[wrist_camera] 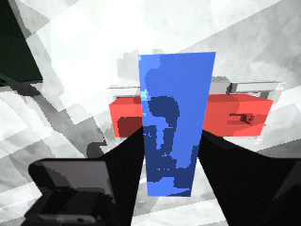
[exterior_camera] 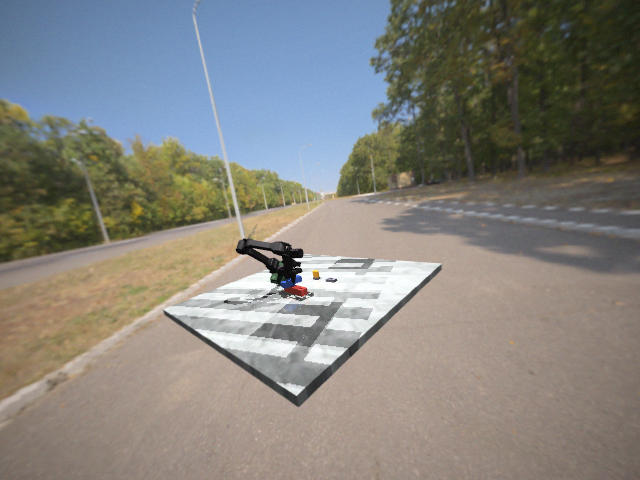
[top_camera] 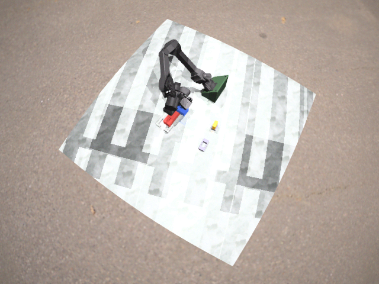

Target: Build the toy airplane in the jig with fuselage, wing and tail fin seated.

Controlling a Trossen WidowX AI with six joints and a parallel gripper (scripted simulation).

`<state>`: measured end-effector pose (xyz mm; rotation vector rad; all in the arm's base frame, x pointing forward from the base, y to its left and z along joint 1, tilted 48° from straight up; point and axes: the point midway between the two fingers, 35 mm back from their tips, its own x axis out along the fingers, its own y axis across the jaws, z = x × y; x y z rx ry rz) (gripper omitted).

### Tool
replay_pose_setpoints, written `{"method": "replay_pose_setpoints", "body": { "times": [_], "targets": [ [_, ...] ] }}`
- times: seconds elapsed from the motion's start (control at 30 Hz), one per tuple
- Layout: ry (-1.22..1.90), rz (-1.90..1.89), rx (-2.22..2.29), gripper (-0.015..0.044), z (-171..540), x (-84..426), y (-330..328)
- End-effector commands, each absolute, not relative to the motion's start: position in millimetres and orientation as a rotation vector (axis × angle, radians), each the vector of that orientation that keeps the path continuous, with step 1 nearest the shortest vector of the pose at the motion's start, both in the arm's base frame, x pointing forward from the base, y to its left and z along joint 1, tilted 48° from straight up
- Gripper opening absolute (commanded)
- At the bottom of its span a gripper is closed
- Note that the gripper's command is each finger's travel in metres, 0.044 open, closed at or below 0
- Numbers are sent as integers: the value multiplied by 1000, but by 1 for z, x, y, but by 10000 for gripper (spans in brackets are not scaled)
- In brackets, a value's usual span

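- I have my gripper pinched on the blue wing. Its fingers are about half open, one on each long side of the wing.
- The wing goes across the red fuselage. From my wrist view, I see red poking out on both sides of the blue.
- I cannot tell if the wing's tab is down in its socket, or if there is a gap under the wing.
- The fuselage lies along the pale cradle, inside its frame. I cannot tell if it sits all the way flat.
- I can see a little dark hole on top of the red part, near the end on the right in my wrist view.
- The yellow tail fin stands by itself, away from the fuselage. It is not on the plane.
- A small light purple piece with a hole in it lies near the yellow fin.
- My black arm bends up high, then comes down over the wing.
- A dark green block with slanted sides is by the foot of my arm.
- It all sits on a big gray and white board.
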<state>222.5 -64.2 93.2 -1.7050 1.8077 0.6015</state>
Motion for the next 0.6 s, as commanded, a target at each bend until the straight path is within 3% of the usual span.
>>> {"method": "replay_pose_setpoints", "body": {
  "times": [0.0,0.03,0.57],
  "targets": [
    [1807,600,-1704,56,94,223,-64],
    [1807,600,-1704,30,94,223,-64],
    [1807,600,-1704,440,94,223,-64]
  ]
}}
